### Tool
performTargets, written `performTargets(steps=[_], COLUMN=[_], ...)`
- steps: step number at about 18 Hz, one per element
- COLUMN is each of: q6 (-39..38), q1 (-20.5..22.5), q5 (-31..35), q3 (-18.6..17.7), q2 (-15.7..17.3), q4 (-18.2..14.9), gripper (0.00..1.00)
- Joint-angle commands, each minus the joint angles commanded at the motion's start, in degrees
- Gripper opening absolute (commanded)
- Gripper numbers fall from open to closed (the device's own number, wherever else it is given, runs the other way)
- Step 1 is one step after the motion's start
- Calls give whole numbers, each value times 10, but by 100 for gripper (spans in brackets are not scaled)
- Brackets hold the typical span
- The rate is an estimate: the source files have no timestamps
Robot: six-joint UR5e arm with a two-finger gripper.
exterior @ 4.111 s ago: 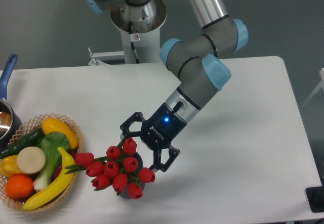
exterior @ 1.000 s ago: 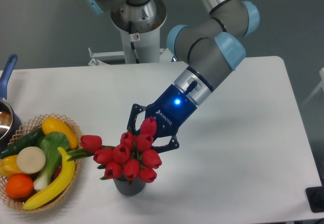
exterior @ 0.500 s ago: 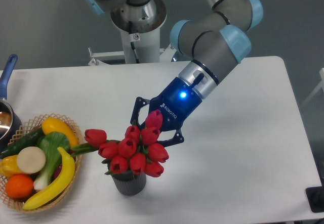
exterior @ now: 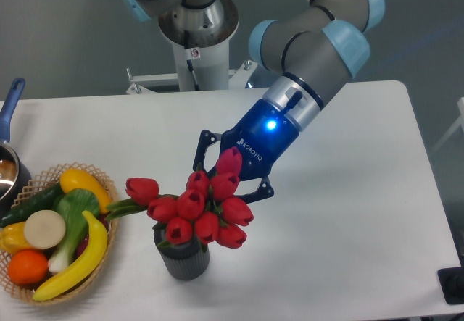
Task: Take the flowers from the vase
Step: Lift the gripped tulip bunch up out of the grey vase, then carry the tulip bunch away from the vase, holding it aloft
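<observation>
One gripper (exterior: 230,178) is closed on the flowers (exterior: 197,206). We see the buds above the vase (exterior: 184,259), with the basket (exterior: 99,183) at 9 o'clock.

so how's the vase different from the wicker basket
The vase is a small dark grey cup with ribbed sides; the wicker basket is a wider, shallow, tan woven bowl. The vase has red flowers above its rim, with the claw right behind the bunch; the basket is piled with plastic fruit and vegetables, away from the claw. The vase stands near the table's front middle, the basket at its left edge. Both rest on the white table.
</observation>
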Motion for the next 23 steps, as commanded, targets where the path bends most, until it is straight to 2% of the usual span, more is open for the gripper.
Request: performTargets(steps=[5, 12, 18, 23], q6=[-3, -4, -2, 56], q1=[5, 19, 38, 63], q5=[-3, -18, -25, -23], q3=[1, 25, 26, 30], q2=[1, 2, 5, 5], q4=[0, 0, 0, 0], gripper=[0, 0, 0, 0])
